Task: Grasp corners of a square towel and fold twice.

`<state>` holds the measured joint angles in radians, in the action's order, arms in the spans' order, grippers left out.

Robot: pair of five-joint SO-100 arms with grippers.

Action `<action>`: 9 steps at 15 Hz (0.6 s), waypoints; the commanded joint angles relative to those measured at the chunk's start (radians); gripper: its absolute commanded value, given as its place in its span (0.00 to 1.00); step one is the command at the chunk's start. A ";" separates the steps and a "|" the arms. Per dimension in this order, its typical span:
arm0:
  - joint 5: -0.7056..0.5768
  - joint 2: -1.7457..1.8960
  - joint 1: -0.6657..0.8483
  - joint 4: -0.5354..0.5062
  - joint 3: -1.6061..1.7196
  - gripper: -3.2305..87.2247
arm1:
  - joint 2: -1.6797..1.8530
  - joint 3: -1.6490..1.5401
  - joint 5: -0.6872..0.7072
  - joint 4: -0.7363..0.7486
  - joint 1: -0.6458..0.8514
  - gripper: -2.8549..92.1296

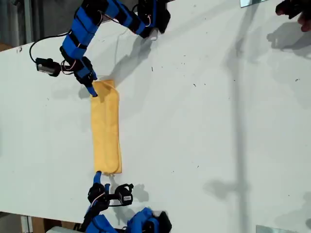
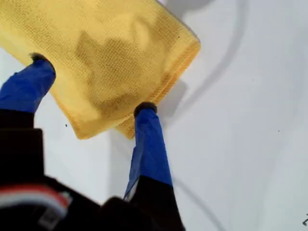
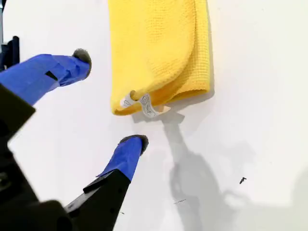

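The towel [image 1: 106,128] lies as a long narrow strip on the white table [image 1: 204,121]. It sits nearer the table's edge at the exterior view's left, its long sides running from the edge where one arm is mounted toward the edge where the other is. I judge the first fold done and the second one too. My first gripper [image 1: 91,90] reaches down from the table's edge at the exterior view's top, the arm bent over and the wrist pitched steeply at the strip's end. Its jaws are spread wide astride that end; in the first wrist view one fingertip [image 2: 144,108] rests at the layered edge and the other sits at the towel's far side, and nothing is pinched yet. My second gripper [image 1: 97,175] comes in low from the opposite edge, pointing at the other end. It too is wide open, and in the second wrist view it sits just short of the corner [image 3: 120,103] that bears the white tag [image 3: 142,103], touching no cloth. The next move probably calls for my first gripper just to adjust its end of the folded strip. The loose layers at the tagged end look likely to slip apart if caught shallowly.
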<state>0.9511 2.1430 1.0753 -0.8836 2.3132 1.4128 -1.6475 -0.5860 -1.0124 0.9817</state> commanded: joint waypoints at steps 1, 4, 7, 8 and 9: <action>0.026 0.028 0.023 0.015 0.002 0.38 | -0.118 0.143 0.017 -0.011 0.017 0.41; 0.048 0.043 0.058 0.003 0.023 0.38 | -0.414 0.413 -0.017 -0.190 0.067 0.41; 0.058 0.051 0.071 0.000 0.034 0.38 | -0.509 0.508 -0.015 -0.268 0.060 0.04; 0.061 0.061 0.080 -0.002 0.043 0.38 | -0.535 0.526 -0.018 -0.299 0.071 0.03; 0.066 0.072 0.086 0.000 0.052 0.38 | -0.540 0.514 -0.035 -0.311 0.091 0.03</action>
<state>1.0032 2.1829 1.1428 -0.8836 2.3715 0.8851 -1.1336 -0.6044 -1.2977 1.0339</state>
